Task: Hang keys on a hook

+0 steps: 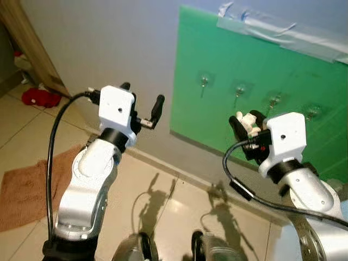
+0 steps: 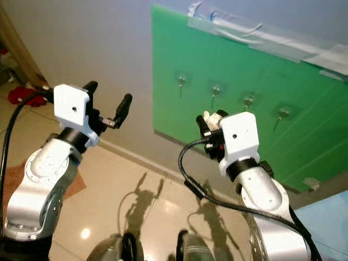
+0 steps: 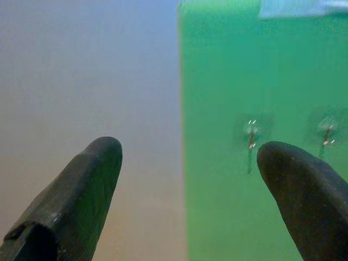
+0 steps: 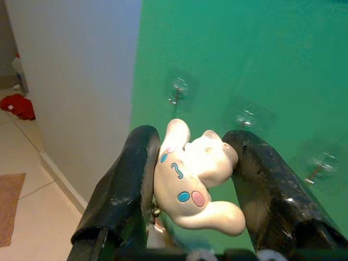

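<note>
A green board (image 1: 261,103) hangs on the grey wall with several clear hooks in a row; the leftmost hook (image 1: 204,81) and its neighbour (image 1: 240,88) are closest to my grippers. My right gripper (image 1: 246,123) is raised a little short of the board, below the hooks, shut on a white cartoon keychain charm (image 4: 193,174). A bit of metal ring (image 4: 156,213) shows under the charm; the keys themselves are hidden. My left gripper (image 1: 142,97) is held up and open, with nothing in it, facing the board's left edge (image 3: 180,136).
Pale tape (image 1: 283,32) fixes the board's top to the wall. A brown mat (image 1: 24,190) lies on the tiled floor at left, with a red cloth (image 1: 39,98) beyond it by a wooden frame (image 1: 30,49). A blue surface (image 2: 326,217) sits at lower right.
</note>
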Motion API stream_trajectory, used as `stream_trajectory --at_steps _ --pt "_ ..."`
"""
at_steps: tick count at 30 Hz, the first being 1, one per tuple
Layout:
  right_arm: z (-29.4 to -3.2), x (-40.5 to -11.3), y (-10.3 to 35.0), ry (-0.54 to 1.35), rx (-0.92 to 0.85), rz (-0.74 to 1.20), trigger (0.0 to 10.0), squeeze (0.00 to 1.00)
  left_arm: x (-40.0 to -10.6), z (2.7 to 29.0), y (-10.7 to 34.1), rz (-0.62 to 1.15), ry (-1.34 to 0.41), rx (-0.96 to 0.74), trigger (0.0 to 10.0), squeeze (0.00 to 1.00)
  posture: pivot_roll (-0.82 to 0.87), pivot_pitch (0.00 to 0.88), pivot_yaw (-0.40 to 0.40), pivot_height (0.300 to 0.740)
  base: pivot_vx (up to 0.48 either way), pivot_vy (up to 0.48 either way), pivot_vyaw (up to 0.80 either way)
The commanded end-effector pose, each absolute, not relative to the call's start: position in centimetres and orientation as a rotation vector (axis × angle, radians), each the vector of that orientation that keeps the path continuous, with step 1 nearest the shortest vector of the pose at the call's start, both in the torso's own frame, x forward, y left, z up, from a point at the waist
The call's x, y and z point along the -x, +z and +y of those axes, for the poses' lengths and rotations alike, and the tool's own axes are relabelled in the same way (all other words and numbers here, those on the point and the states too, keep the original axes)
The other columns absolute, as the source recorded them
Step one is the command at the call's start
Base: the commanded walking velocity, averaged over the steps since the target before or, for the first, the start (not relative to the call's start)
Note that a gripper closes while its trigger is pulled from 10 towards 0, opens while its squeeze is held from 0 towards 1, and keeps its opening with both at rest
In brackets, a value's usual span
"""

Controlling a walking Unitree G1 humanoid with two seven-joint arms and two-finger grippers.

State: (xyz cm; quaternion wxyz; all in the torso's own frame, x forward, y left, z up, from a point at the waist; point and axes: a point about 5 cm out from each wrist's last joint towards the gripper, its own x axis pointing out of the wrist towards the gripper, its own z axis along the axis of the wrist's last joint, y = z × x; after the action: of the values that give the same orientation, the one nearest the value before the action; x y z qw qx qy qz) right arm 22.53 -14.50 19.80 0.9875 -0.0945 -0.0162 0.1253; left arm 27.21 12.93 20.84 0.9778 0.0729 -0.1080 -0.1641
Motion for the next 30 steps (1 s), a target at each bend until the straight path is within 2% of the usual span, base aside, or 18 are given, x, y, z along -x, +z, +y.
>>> stream_trajectory --at_steps 1,13,24,30 --pt "-14.8 -22.2 20.5 0.238 0.194 -0.054 0.0 0.00 -26.9 12.3 21.4 -0.237 -0.366 -0.165 10.0 0.00 -0.12 0.157 -0.014 0.740 0.461 0.000 0.00" --pt "-14.2 -22.8 20.6 0.261 0.191 -0.047 0.0 0.00 -26.7 11.4 21.8 -0.254 -0.431 -0.204 10.0 0.00 -0.11 0.161 -0.024 0.740 0.468 0.000 0.00" --pt "-13.1 -24.6 22.2 0.318 0.187 -0.114 0.0 0.00 -27.1 11.7 22.4 -0.270 -0.410 -0.195 10.0 0.00 -0.09 0.171 -0.031 0.740 0.000 0.000 0.00" --pt "-11.7 -27.5 21.3 0.351 0.154 -0.108 0.0 0.00 -27.9 12.4 23.4 -0.281 -0.392 -0.209 10.0 0.00 -0.08 0.198 -0.022 0.740 0.000 0.000 0.00"
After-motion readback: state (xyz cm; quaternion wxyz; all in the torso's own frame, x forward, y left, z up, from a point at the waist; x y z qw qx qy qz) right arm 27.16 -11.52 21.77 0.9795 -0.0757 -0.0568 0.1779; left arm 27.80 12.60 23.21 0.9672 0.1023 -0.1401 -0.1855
